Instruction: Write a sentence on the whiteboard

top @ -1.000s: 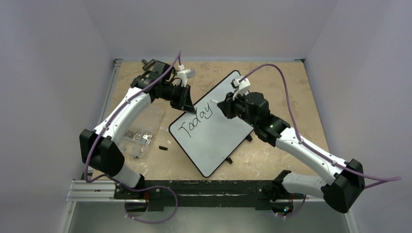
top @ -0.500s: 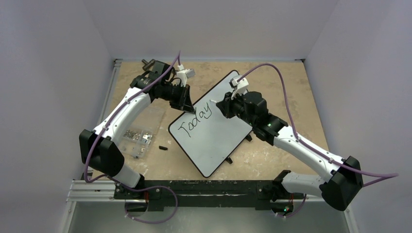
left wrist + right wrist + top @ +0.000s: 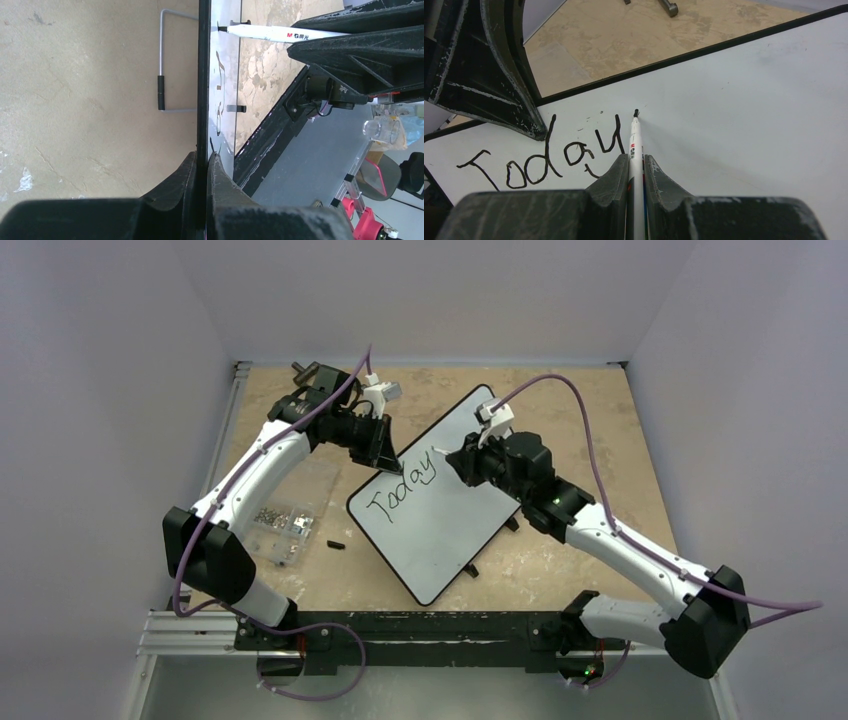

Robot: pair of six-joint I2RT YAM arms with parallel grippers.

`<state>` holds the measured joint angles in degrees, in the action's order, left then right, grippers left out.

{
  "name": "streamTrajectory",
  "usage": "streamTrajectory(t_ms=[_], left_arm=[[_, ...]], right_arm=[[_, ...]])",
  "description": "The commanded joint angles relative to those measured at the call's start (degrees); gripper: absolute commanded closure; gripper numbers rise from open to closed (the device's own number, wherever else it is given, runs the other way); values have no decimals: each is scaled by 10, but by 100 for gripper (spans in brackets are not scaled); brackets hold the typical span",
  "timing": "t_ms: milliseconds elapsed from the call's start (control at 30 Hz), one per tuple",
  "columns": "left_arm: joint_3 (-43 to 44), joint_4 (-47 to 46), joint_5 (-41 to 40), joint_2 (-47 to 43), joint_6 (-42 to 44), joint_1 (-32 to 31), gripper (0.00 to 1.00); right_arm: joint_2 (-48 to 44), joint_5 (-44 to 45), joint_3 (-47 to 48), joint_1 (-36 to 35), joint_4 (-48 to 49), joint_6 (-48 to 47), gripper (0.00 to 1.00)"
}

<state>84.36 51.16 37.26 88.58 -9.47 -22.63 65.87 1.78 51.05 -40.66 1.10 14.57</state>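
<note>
The whiteboard lies tilted in the middle of the table, with its black rim edge-on in the left wrist view. The sentence reads "Today" in black. My left gripper is shut on the board's upper left rim. A white marker is clamped in my right gripper, which is shut on it over the board. The marker's tip meets the board just up and right of the "y".
A clear plastic box of screws lies left of the board, with a small black cap beside it. Black feet stick out under the board's near edge. A wire stand lies on the table behind the board.
The right arm has shifted very slightly, with the marker tip staying just past the "y". The left arm and the board have not moved.
</note>
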Motion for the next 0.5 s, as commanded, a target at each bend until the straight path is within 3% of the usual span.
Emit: streamTrajectory(t_ms=[0, 233, 467], left_arm=[[2, -20, -56, -26, 20, 2, 100], [1, -21, -55, -28, 19, 2, 100], [1, -20, -55, -28, 19, 2, 100]], right_arm=[[-30, -17, -7, 2, -10, 9, 100], [-76, -31, 7, 1, -10, 19, 100], [-71, 32, 14, 1, -32, 8, 100]])
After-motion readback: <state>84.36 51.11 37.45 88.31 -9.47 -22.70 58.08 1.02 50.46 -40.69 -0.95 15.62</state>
